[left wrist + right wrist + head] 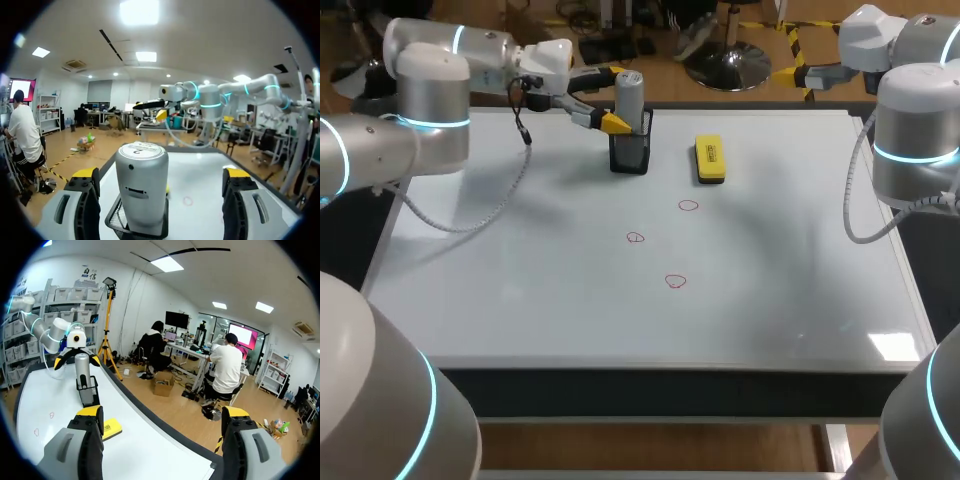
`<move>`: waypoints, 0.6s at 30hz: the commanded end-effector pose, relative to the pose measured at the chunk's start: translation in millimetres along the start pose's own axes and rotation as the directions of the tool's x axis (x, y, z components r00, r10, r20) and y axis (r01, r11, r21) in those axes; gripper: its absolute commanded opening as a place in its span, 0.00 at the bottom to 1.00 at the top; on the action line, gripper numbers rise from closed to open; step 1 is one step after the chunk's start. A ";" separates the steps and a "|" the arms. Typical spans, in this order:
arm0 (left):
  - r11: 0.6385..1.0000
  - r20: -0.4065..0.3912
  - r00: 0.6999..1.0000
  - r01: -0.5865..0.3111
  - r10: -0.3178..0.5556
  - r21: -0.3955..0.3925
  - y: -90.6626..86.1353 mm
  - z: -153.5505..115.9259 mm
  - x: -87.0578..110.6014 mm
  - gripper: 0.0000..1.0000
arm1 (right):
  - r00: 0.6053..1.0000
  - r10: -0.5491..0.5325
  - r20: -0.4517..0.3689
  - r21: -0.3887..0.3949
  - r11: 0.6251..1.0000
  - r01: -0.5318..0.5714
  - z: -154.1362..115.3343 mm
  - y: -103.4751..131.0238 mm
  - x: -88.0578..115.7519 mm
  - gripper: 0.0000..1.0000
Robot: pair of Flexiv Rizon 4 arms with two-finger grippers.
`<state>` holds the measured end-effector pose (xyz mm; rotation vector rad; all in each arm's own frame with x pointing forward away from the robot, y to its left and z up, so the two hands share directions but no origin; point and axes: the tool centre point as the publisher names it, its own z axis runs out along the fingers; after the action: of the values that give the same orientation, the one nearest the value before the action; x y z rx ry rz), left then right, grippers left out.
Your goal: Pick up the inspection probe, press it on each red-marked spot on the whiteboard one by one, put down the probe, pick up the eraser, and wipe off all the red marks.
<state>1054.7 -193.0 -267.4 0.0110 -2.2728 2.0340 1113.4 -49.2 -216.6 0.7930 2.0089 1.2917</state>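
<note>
The pick-up of the inspection probe (629, 95) is judged to be in hand. It stands upright in the black mesh holder (630, 155) near the whiteboard's (520, 300) far edge, flanked by the spread fingers of the left gripper (612, 98) and not yet pinched. Closing on it, then a straight lift, is called for next. The right gripper (162, 422) is held spread and empty beyond the far edge.

Three small red ring marks (688, 206) show on the glossy white whiteboard (520, 290). At its far side, a silver-grey cylindrical probe (630, 95) sits in a black mesh holder (629, 158); right of it, a yellow block eraser (709, 160) has a black strip. Yellow tips cap the left gripper (160, 175) and right gripper (162, 415); cyan bands ring the silver-white arms (430, 90).
</note>
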 end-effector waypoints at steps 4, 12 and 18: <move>1.000 0.013 1.000 0.002 -0.002 0.002 7.1 12.5 -8.4 1.00 | 1.000 0.000 -0.001 0.001 1.000 0.000 0.2 0.1 -0.5 1.00; 1.000 0.030 1.000 0.009 -0.009 0.002 10.8 16.1 -12.2 1.00 | 1.000 0.000 -0.001 0.001 1.000 0.000 0.2 0.1 -0.5 1.00; 1.000 0.037 0.999 0.009 -0.009 0.002 11.1 12.8 -14.7 0.67 | 1.000 0.000 -0.001 0.001 1.000 0.000 0.2 0.1 -0.5 1.00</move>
<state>1067.3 -206.3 -280.5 0.0604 -2.2876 2.0481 1113.4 -49.2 -216.6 0.7931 2.0089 1.2917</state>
